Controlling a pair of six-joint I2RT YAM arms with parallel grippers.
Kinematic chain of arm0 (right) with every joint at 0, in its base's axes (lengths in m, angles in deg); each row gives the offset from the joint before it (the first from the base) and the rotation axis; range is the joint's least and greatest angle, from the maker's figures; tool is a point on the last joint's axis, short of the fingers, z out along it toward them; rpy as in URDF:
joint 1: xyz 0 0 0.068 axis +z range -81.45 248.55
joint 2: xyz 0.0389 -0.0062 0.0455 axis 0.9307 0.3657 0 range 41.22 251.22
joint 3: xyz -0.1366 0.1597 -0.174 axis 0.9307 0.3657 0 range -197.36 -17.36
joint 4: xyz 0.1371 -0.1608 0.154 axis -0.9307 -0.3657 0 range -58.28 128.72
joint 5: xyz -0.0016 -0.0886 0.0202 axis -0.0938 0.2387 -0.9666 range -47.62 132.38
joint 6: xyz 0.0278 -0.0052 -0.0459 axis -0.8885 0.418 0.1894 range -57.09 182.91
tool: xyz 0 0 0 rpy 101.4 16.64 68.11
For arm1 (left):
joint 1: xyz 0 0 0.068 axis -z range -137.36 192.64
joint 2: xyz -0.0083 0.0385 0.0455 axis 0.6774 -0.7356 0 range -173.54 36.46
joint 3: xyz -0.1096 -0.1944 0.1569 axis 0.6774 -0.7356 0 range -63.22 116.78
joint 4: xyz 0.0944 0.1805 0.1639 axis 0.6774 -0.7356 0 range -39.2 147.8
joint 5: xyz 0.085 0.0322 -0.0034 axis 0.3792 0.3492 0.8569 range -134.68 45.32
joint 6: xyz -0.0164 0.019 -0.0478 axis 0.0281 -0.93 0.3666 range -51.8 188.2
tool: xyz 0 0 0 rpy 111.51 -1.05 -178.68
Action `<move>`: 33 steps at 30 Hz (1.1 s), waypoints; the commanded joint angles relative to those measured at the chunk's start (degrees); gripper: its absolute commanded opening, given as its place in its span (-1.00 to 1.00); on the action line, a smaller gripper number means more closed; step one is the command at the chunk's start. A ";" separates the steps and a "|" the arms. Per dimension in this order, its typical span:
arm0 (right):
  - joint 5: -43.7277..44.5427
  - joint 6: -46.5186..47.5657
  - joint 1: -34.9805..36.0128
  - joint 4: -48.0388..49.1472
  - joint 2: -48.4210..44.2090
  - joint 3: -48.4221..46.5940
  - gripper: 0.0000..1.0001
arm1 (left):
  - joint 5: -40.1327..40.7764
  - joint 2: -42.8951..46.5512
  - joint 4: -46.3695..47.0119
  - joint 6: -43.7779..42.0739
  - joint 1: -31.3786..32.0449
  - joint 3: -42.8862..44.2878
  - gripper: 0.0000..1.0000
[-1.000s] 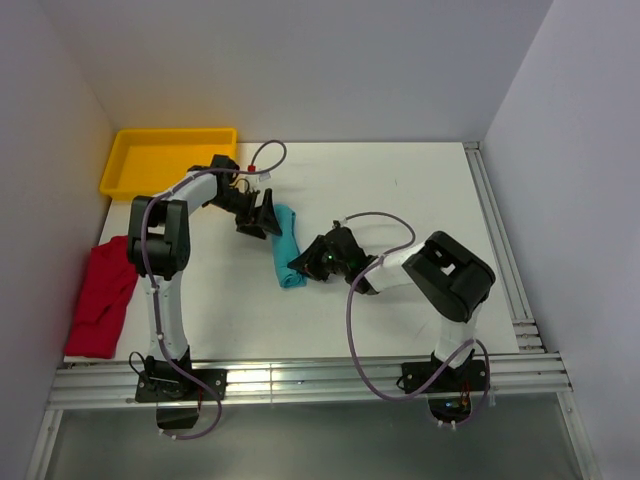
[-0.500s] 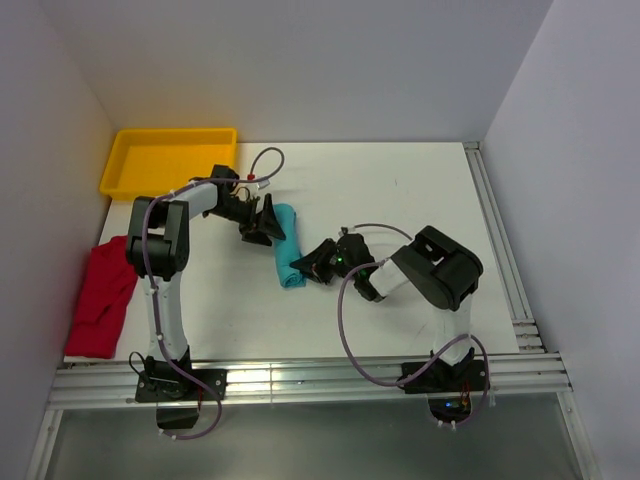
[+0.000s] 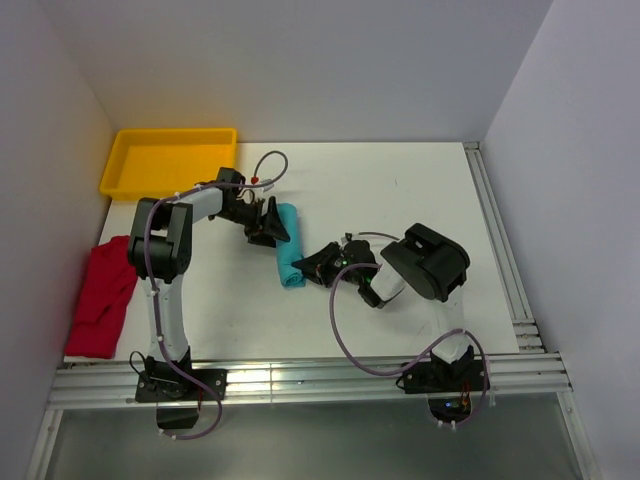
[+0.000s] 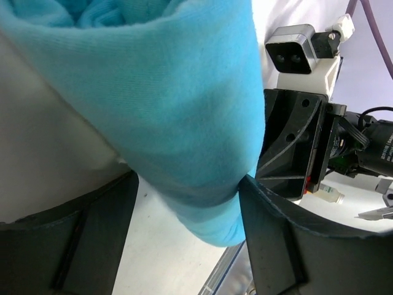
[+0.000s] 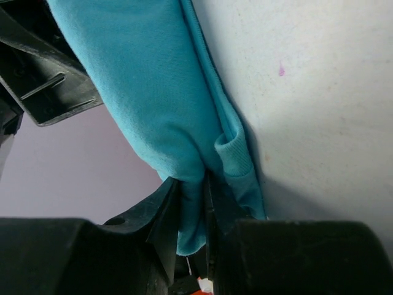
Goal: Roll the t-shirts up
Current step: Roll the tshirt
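We see the white table (image 3: 400,200) walled in on three sides, with a yellow tray (image 3: 165,160) in the upper left of the overhead frame. The red t-shirt (image 3: 100,295) lies crumpled along the left edge, below the tray and well apart from both grippers. Aluminium rails (image 3: 300,372) run along the bottom. A purple cable (image 3: 268,160) loops above the left wrist.

The teal t-shirt (image 3: 286,255) lies rolled into a narrow bundle at the centre of the frame, running top to bottom. Both grippers crowd it.

The left arm rises from the lower left, bends at its elbow by the red shirt, and reaches right to the roll's upper end. The left gripper (image 4: 184,184) straddles the roll with its jaws wide. Fabric fills the gap and touches the right-hand finger, but we cannot tell whether they squeeze it. A white camera housing (image 4: 301,55) shows beyond.

The right arm is folded tightly at centre right, its forearm pointing left and low. The right gripper (image 5: 191,179) is clenched on a fold of teal cloth at the roll's lower end.
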 commanded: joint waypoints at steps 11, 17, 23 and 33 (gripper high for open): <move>-0.66 -7.84 -0.42 6.22 7.79 2.19 -0.50 | 9.93 -5.74 0.81 0.29 3.87 1.79 0.09; 0.13 -5.74 -0.51 0.86 5.86 1.40 -0.49 | 10.19 -6.09 -0.85 0.11 4.84 3.54 -0.48; 3.37 1.90 -0.51 -13.45 -0.11 -0.80 -0.04 | 14.05 -5.65 -3.23 -0.42 5.10 6.18 -0.99; 12.42 13.77 -0.43 -32.45 -14.95 -2.47 0.30 | 26.61 -3.81 -5.87 -2.26 5.90 9.26 -0.99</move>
